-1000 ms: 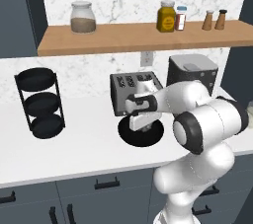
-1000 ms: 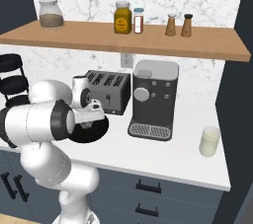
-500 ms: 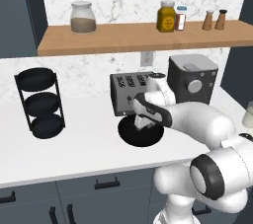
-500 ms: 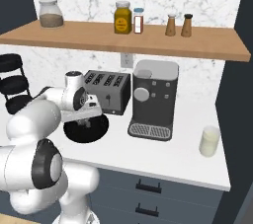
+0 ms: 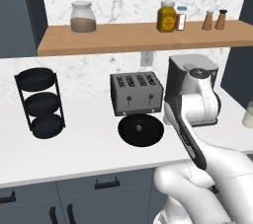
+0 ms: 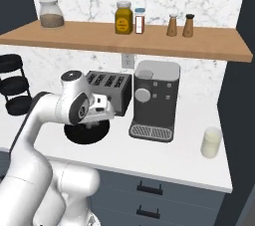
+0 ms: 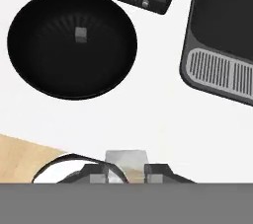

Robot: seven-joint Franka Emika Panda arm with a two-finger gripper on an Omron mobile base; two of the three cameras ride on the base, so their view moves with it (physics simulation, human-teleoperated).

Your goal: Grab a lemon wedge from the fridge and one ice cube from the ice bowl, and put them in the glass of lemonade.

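left base view: black bowl (image 5: 141,130) on white counter (image 5: 84,149), in front of toaster (image 5: 136,93); coffee machine (image 5: 190,87) partly behind arm.

right base view: glass of lemonade (image 6: 211,142) near counter's right end, well apart from bowl.

hand view: gripper (image 7: 126,173) narrowly closed on pale ice cube (image 7: 126,159); another cube (image 7: 80,33) lies in bowl.

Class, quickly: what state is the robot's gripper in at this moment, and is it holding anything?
Gripper: closed on a small pale ice cube, held between its fingertips above the white counter.
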